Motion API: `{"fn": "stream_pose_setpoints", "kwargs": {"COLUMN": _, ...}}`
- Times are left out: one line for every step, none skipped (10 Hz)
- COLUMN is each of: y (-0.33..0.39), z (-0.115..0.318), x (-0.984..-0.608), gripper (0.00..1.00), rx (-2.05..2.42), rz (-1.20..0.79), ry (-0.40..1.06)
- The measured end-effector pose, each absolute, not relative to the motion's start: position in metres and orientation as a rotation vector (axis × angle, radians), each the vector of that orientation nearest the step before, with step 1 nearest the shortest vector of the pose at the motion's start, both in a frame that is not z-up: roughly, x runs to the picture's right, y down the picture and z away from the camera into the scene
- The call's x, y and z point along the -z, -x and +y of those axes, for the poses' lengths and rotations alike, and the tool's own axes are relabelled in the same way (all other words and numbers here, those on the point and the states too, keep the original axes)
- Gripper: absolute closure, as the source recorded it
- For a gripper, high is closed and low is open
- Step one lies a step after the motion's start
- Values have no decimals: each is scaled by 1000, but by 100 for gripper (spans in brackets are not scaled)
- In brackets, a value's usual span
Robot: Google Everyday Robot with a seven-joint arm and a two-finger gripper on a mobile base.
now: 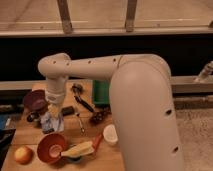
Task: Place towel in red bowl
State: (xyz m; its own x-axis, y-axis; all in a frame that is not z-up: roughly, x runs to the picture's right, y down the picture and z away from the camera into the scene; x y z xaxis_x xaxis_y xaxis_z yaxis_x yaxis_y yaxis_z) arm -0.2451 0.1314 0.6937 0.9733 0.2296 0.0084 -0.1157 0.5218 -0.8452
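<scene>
The towel (52, 123) is a pale bluish-white crumpled cloth seen against the wooden table (90, 131), left of centre. My gripper (54, 112) hangs from the cream arm at a slight tilt down onto the top of the towel. I cannot tell whether it holds the cloth. The red bowl (50, 147) stands at the front left of the table, just in front of the towel. Something small and pale lies in it.
A purple bowl (35, 100) is at the back left. An orange fruit (22, 155) sits front left. A yellow banana-like item (79, 149) and a white cup (110, 134) lie right of the red bowl. Dark grapes (98, 117), utensils (81, 102) and a green box (101, 92) sit mid-table.
</scene>
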Motion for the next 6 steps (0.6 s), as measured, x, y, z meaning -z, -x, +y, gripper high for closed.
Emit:
{"fn": "stream_pose_setpoints", "kwargs": {"y": 256, "z": 151, "x": -689, "gripper": 100, "rx": -189, "rz": -123, "ry": 1029}}
{"fn": "stream_pose_setpoints", "kwargs": {"y": 267, "z": 169, "x": -684, "gripper": 100, "rx": -174, "rz": -125, "ry": 1051}}
{"fn": "stream_pose_setpoints", "kwargs": {"y": 273, "z": 182, "x": -681, "gripper": 100, "rx": -166, "rz": -128, "ry": 1070}}
{"fn": "stream_pose_setpoints", "kwargs": {"y": 274, "z": 190, "x": -680, "gripper": 100, "rx": -161, "rz": -124, "ry": 1088}}
{"fn": "stream_pose_setpoints", "kwargs": {"y": 277, "z": 208, "x": -681, "gripper": 100, "rx": -155, "rz": -118, "ry": 1120}}
{"fn": "stream_pose_setpoints", "kwargs": {"y": 279, "z": 219, "x": -682, "gripper": 100, "rx": -156, "rz": -114, "ry": 1135}}
